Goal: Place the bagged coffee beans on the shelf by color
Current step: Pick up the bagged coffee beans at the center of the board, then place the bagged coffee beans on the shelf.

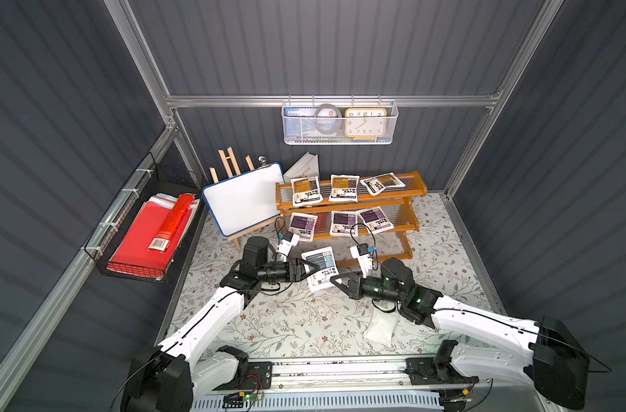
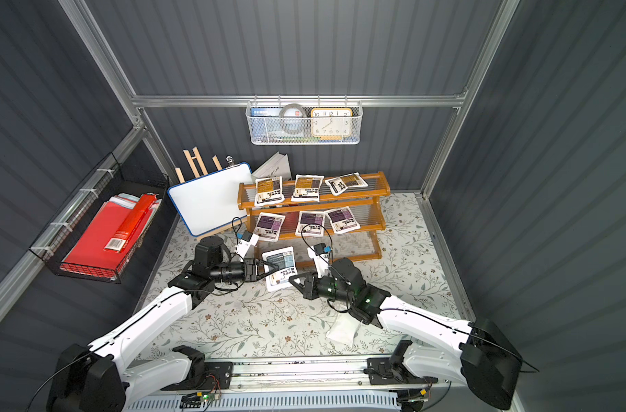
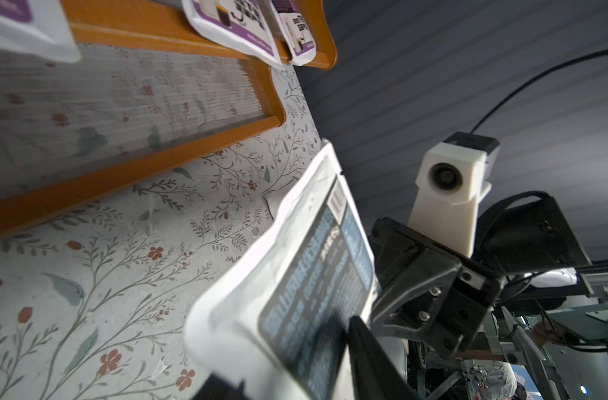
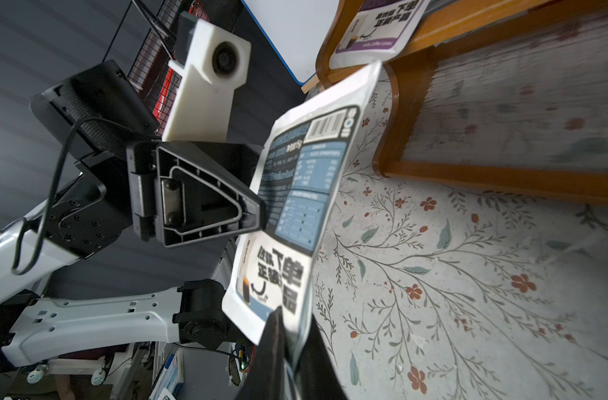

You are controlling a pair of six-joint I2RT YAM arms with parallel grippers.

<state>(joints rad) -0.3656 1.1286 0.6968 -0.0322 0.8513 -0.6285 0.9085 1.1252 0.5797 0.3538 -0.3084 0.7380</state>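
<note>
When you look from above, shelf (image 1: 416,185): three orange-brown pouches (image 1: 306,191) fill its top tier and three purple pouches (image 1: 344,223) its middle tier. Nothing shows on the bottom tier.
Both top views, grey-blue pouch (image 1: 320,267): held up just in front of the shelf's bottom tier, between the two claws.
Both top views, white-backed pouch (image 1: 380,326): face down on the tablecloth (image 1: 268,321), well out from the shelf and partly under the right arm (image 1: 482,321).
Left wrist view, left gripper (image 3: 292,360): the jaws stand apart on either side of the pouch's edge, so don't count this as a hold.
Left wrist view, bottom tier: bare clear ribs just beyond the pouch.
Right wrist view, right gripper (image 4: 281,346): pinched shut on the pouch's lower edge, so this claw looks to be carrying it.
Progress: two colours look finished. You have the grey-blue row to fill, starting with this pouch. The face-down one follows once you can see its colour, and no other pouch shows here.
</note>
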